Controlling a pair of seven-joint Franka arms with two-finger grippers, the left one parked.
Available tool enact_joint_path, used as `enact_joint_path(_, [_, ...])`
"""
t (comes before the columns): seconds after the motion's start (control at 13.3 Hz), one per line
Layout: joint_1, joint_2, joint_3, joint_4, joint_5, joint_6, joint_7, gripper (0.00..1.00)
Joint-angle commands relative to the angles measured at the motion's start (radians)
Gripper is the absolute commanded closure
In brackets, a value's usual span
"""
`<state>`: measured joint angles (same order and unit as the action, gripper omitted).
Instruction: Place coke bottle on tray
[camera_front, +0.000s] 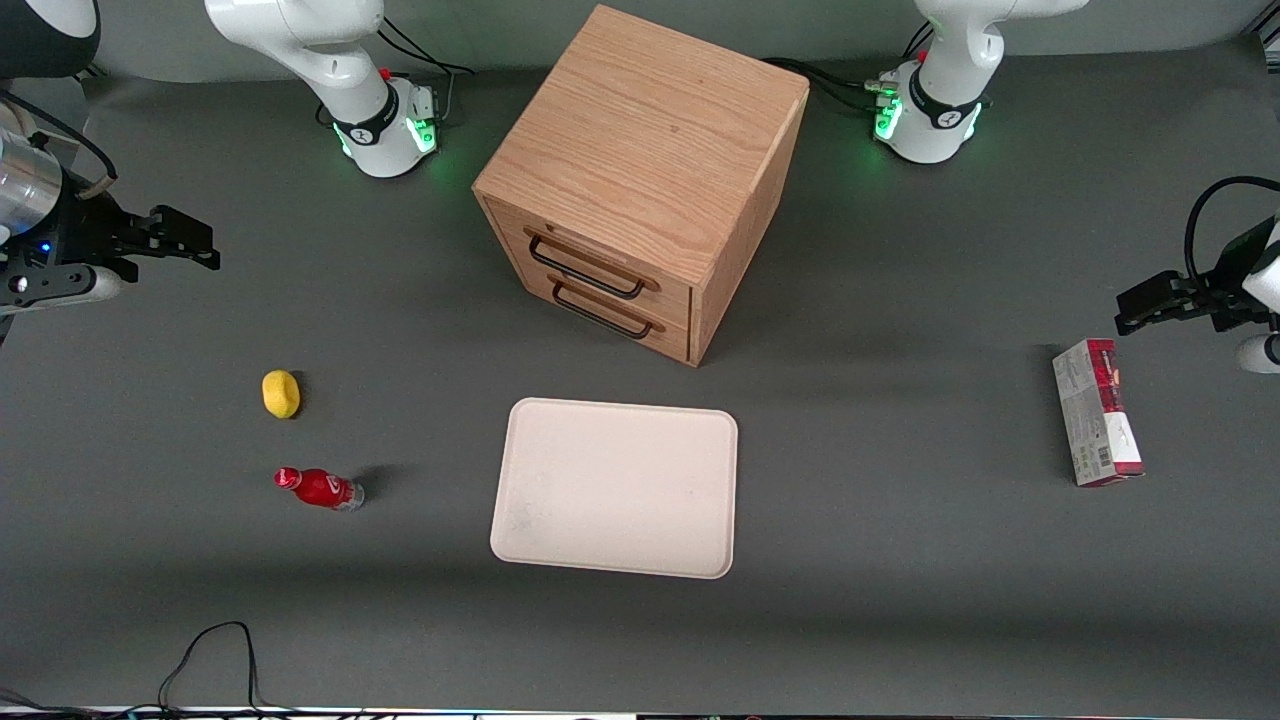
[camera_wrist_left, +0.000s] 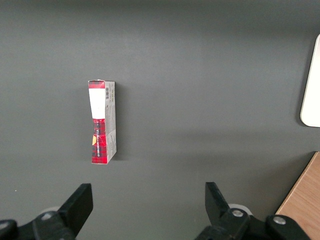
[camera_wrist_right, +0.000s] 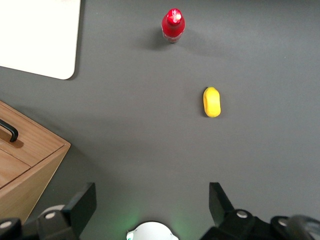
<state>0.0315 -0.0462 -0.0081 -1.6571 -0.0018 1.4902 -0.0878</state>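
Coke bottle standing, cap on top, gripper aloft

Wooden drawer cabinet, yellow lemon-like object, apparently cardboard carton.

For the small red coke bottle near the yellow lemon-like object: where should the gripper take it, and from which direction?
The small red coke bottle stands on the grey table, apart from the yellow lemon-like object and the cream-white tray. Probably best: descend from above and close across its red body below the cap, the widest free part. The right gripper, open, hovers near the working arm's end.
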Motion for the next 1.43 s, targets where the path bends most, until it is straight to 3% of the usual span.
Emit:
enact_joint_path(0.0, [0.004,0.066,-0.004,0.091,0.008,-0.040,-0.003,0.00])
enact_joint_path(1.35, [-0.001,0.068,-0.007,0.074,0.008,-0.070,-0.004,0.00])
